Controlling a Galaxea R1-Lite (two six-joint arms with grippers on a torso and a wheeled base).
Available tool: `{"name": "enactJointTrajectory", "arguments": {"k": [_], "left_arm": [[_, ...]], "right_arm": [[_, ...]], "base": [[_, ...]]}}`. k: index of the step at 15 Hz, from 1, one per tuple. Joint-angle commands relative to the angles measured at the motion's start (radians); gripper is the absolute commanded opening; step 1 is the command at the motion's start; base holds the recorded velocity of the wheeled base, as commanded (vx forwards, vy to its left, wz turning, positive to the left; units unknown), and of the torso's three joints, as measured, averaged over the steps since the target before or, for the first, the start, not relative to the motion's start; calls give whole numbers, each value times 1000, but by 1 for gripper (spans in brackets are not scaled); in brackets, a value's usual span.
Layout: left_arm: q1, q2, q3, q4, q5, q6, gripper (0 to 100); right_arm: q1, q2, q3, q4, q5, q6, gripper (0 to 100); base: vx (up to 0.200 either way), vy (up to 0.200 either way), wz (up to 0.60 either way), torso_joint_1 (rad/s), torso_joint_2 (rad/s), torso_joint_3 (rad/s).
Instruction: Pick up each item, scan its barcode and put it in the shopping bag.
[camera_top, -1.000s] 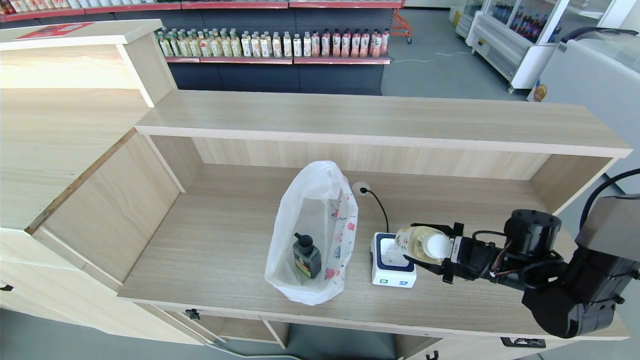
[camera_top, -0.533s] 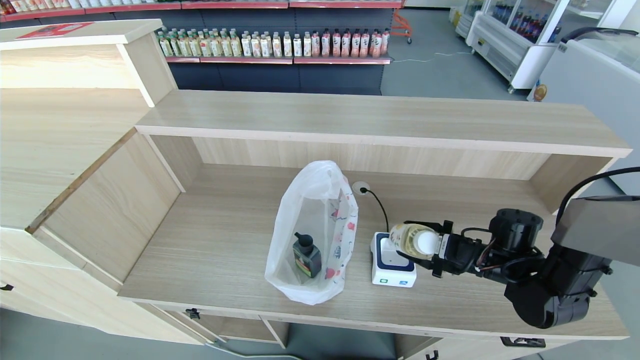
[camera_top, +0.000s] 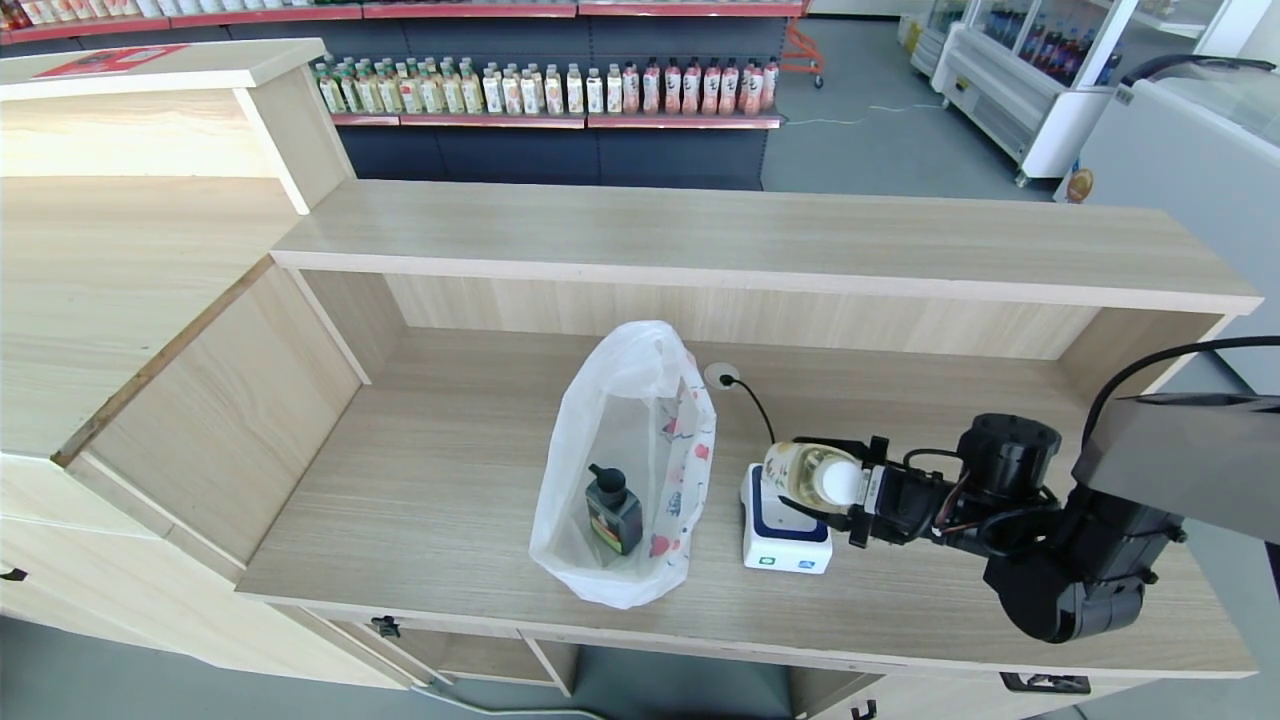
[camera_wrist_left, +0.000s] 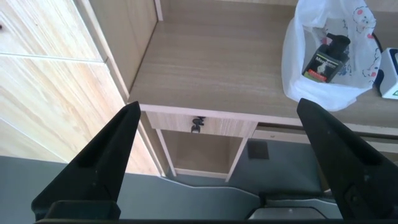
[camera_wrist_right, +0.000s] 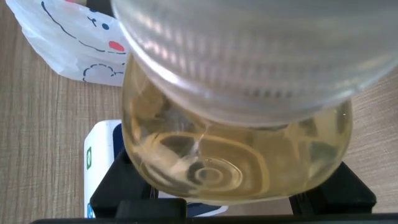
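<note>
Right gripper (camera_top: 812, 482): fingers clamped on a clear bottle (camera_top: 790, 468) of yellowish liquid, held lying sideways (white cap toward the wrist) above the scanner (camera_top: 785, 535). The shopping bag (camera_top: 625, 470) stands just beside the scanner, with a dark pump bottle (camera_top: 612, 512) inside. Left gripper (camera_wrist_left: 217, 162): fingers spread, nothing between them, off the counter's (camera_top: 450, 480) front edge.

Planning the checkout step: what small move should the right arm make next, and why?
Probably lower the bottle a little toward the scanner. The right gripper holds it on its side above the scanner, apart from the shopping bag on its left, so scanning seems the pending step.
</note>
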Motion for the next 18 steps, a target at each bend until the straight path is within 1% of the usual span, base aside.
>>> {"name": "enactJointTrajectory", "arguments": {"k": [1,7,18], "left_arm": [[0,0,0,0,0,-1,100],[0,0,0,0,0,-1,100],[0,0,0,0,0,-1,100]], "right_arm": [[0,17,-8,2,1,0,0],[-3,52,-8,-53,1,0,0],[-8,58,-38,-69,-2,9,0]], "base": [[0,0,0,0,0,0],[0,0,0,0,0,0],[0,0,0,0,0,0]]}}
